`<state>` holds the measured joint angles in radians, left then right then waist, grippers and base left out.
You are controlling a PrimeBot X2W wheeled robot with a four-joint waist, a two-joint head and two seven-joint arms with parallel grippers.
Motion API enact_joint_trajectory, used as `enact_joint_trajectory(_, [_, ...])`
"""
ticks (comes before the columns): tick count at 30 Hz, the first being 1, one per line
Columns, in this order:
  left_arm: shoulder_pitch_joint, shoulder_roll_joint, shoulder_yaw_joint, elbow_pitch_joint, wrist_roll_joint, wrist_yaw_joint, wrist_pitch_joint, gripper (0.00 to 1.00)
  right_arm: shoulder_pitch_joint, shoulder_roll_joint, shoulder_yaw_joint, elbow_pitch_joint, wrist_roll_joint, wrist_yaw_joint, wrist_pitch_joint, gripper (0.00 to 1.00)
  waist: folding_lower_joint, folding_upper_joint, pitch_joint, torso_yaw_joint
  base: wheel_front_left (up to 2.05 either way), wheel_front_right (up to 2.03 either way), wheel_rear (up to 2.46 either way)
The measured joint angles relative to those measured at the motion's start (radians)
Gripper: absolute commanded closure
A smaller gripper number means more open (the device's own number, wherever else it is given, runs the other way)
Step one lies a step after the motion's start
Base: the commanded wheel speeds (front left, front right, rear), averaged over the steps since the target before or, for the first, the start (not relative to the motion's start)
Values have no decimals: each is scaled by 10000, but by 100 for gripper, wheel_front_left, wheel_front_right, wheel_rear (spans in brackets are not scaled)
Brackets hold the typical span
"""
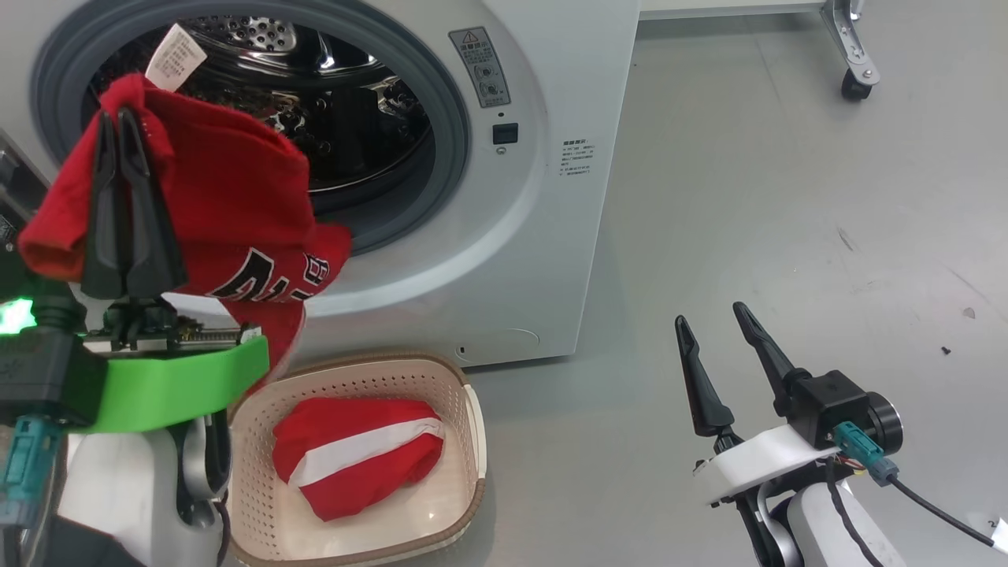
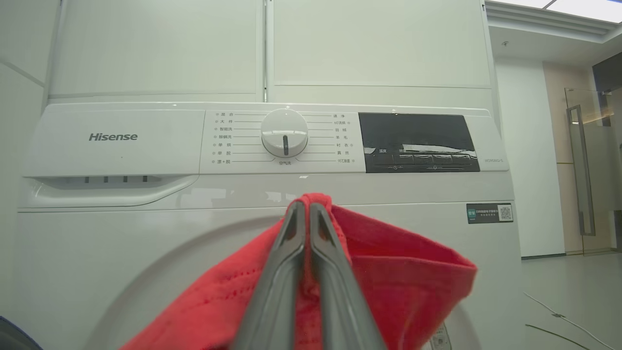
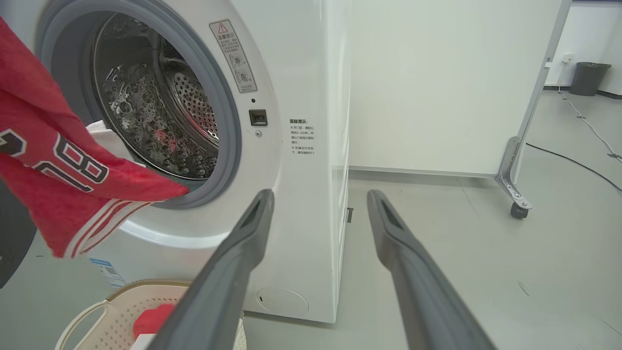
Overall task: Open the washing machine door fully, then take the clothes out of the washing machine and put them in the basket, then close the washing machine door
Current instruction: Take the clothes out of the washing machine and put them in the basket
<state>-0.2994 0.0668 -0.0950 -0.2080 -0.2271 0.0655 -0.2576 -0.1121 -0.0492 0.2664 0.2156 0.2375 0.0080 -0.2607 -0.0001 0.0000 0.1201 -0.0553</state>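
Two red pieces showed how far the unloading had got. At the left, the left gripper (image 1: 115,118) stood with its fingers clenched on a fold of the jersey (image 1: 236,197). The jersey hung from them in front of the open drum (image 1: 354,118), its lower hem dangling above the left end of the basket (image 1: 474,409). Just right of the hem, a second garment (image 1: 358,453), red with a white stripe, lay inside the basket, which sat on the floor close in front of the washer (image 1: 551,118). The jersey hid part of the drum, so whether more cloth lay inside could not be told. The step in hand appeared to be moving the jersey from drum to basket. The next move would call for lowering the left gripper a little to the right until the cloth hung over the basket's middle. The fingers could then let go, with care that no part draped over the rim. At the far right, the right gripper (image 1: 710,315) hovered over the floor, well apart from washer and basket, its fingers spread and empty. Closing the door was not yet done.
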Motion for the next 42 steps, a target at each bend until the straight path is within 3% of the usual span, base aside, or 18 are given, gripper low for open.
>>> enact_joint_trajectory(11, [1398, -69, -230, 151, -157, 100, 284, 100, 32, 0, 96, -75, -27, 86, 2, 0, 0, 0, 125, 16, 0, 0, 0])
enact_joint_trajectory(20, [2060, -136, -234, 1210, -637, 230, 497, 100, 2, -2, 178, -284, -31, 105, 2, 0, 0, 0, 689, -78, 0, 0, 0])
enact_joint_trajectory(35, [1730, -150, -232, 2989, -915, 211, 631, 100, -589, -2, 357, -798, 4, 81, 2, 0, 0, 0, 2189, -460, 0, 0, 0])
enact_joint_trajectory(42, [1058, -146, -332, 4316, -986, 6, 917, 100, -1012, -4, 405, -1024, 84, 71, 0, 0, 0, 0, 3133, -676, 0, 0, 0])
